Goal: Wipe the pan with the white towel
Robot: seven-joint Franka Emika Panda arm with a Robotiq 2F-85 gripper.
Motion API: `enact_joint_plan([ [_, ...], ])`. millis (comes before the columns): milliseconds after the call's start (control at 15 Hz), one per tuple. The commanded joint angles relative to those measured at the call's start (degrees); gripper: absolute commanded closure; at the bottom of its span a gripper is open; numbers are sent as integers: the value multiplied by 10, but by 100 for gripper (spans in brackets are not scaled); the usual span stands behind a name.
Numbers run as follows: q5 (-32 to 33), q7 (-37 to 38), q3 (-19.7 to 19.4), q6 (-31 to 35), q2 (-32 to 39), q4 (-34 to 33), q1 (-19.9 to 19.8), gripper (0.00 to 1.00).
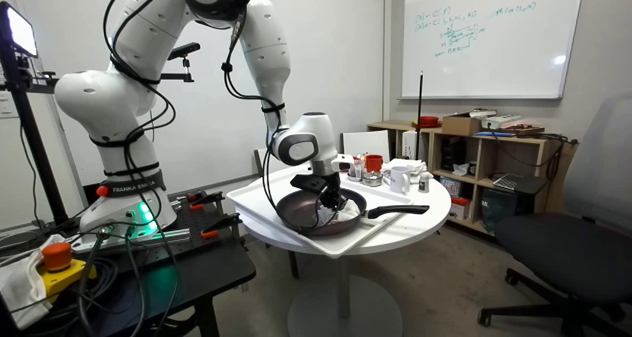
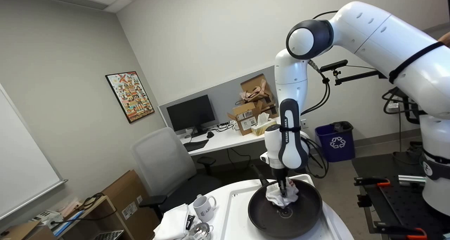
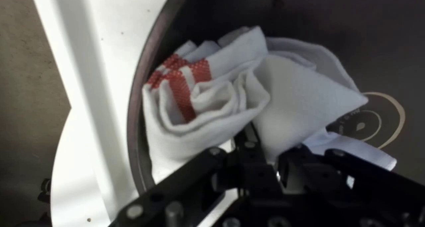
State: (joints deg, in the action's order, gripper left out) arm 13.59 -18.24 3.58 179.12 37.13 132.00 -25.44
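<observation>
Pan shows its handle in both exterior views only.

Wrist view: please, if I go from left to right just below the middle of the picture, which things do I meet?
Floor, white table, white tray, pan (its rim), white towel, round printed mark inside the pan.

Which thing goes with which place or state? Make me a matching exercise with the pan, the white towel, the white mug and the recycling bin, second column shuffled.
1. Pan
2. White towel
3. White mug
4. Recycling bin

A. Blue, standing on the floor
B. Pinched by the gripper
C. Resting on the tray
D. On the round table, beside the tray

Pairs: 1-C, 2-B, 3-D, 4-A
</observation>
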Motion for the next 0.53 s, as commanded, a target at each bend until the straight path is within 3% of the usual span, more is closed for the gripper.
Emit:
enact_joint_plan([
  [0,-30,6,3,-62,24,-62,14,97],
  [467,-64,0,3,-114,36,-112,33,97],
])
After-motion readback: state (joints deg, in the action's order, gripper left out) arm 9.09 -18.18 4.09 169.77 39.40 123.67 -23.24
